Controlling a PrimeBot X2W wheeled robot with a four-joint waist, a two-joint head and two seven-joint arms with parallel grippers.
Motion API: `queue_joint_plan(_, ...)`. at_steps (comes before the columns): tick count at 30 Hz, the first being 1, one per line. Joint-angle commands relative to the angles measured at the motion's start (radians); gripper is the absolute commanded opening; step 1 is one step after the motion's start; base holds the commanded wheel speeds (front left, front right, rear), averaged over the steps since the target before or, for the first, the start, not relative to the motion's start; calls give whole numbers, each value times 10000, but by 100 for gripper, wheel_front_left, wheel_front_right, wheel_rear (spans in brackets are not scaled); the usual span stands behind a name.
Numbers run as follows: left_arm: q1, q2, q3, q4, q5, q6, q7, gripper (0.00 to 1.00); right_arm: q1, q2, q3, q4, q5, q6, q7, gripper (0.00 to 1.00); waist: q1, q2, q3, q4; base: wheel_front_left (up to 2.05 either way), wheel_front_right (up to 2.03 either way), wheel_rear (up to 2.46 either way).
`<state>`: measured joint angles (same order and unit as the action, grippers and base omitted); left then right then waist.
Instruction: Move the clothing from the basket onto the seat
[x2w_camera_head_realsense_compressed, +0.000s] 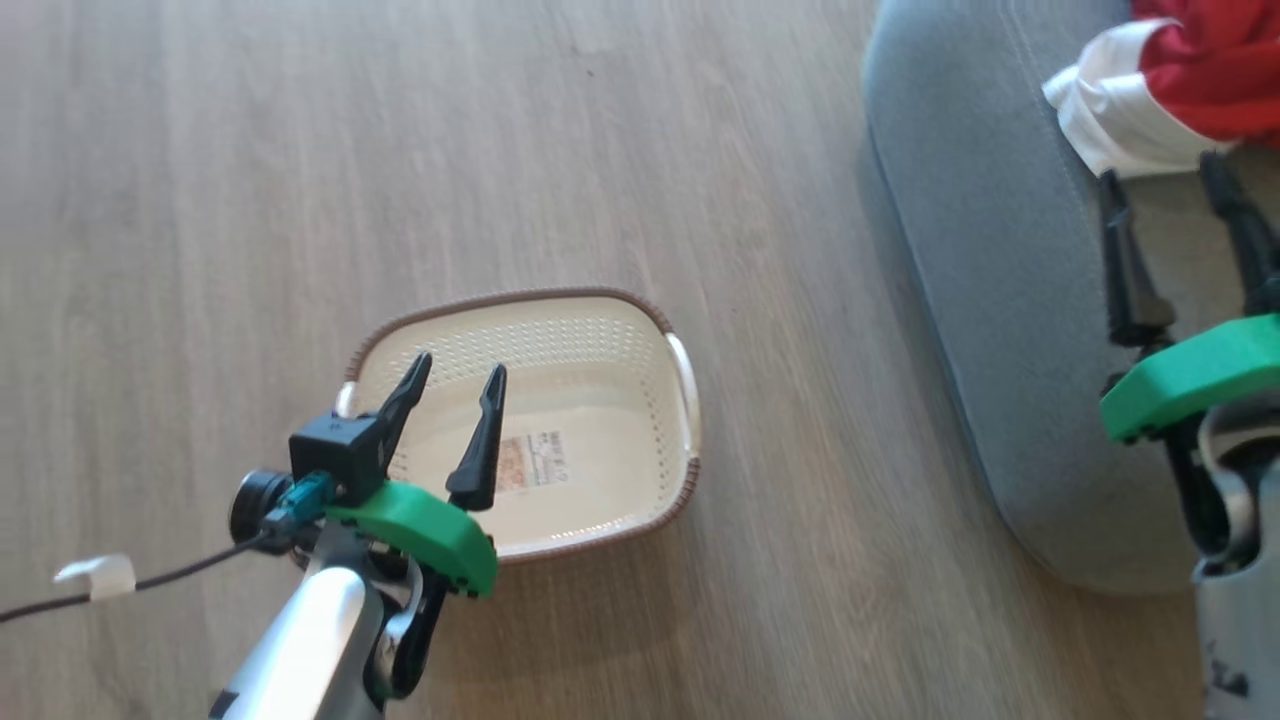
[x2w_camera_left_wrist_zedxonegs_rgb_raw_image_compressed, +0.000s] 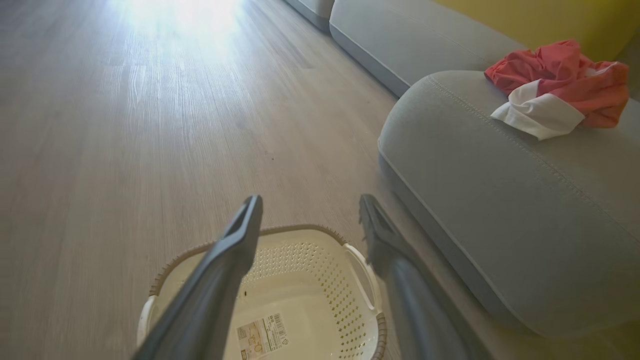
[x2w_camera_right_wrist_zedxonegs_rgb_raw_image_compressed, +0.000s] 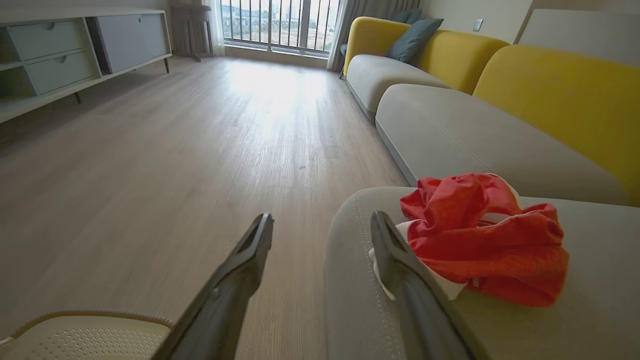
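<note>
The red and white clothing (x2w_camera_head_realsense_compressed: 1180, 85) lies bunched on the grey seat (x2w_camera_head_realsense_compressed: 990, 300), near its rounded corner; the pile also shows as clothing (x2w_camera_left_wrist_zedxonegs_rgb_raw_image_compressed: 560, 87) and clothing (x2w_camera_right_wrist_zedxonegs_rgb_raw_image_compressed: 480, 240) in the wrist views. On the wood floor, the cream basket (x2w_camera_head_realsense_compressed: 600, 350) holds nothing but its label (x2w_camera_head_realsense_compressed: 525, 462). My left gripper (x2w_camera_head_realsense_compressed: 462, 372) hangs open over the basket's left half, nothing between its fingers. Over the seat, my right gripper (x2w_camera_head_realsense_compressed: 1165, 170) is open, its fingertips just short of the clothing's white edge.
Wood floor (x2w_camera_head_realsense_compressed: 300, 150) stretches to the left and beyond the basket. A black cable with a white tag (x2w_camera_head_realsense_compressed: 95, 575) trails from the left wrist. In the right wrist view, yellow sofa backs (x2w_camera_right_wrist_zedxonegs_rgb_raw_image_compressed: 560, 95), more grey cushions (x2w_camera_right_wrist_zedxonegs_rgb_raw_image_compressed: 450, 130) and a low sideboard (x2w_camera_right_wrist_zedxonegs_rgb_raw_image_compressed: 60, 55) stand further off.
</note>
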<state>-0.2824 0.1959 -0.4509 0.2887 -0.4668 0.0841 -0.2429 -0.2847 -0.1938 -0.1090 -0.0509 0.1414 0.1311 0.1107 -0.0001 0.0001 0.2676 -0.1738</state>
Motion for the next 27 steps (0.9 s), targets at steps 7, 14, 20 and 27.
queue_joint_plan(7, 189, -27, 648, 161, -132, 21, -178, 100, 566, 393, 399, -494, -267, -4, -330, 100, 1, -1, -922, 1084, 0, 0, 0)
queue_joint_plan(14, 608, -115, 1048, 440, -137, -4, -186, 100, 1444, 694, 457, 153, -658, -4, -1126, 100, 1, -1, -1674, 1970, 0, 0, 0)
queue_joint_plan(20, 991, -95, 1468, 584, -12, -26, -187, 100, 2078, 1070, 399, 983, -1075, -4, -2054, 100, 1, -1, -2140, 2419, 0, 0, 0)
queue_joint_plan(27, 1272, -153, 2097, 676, 182, -40, -188, 100, 2452, 1348, 132, 2200, -1661, -4, -3282, 100, 1, -1, -2517, 2666, 0, 0, 0)
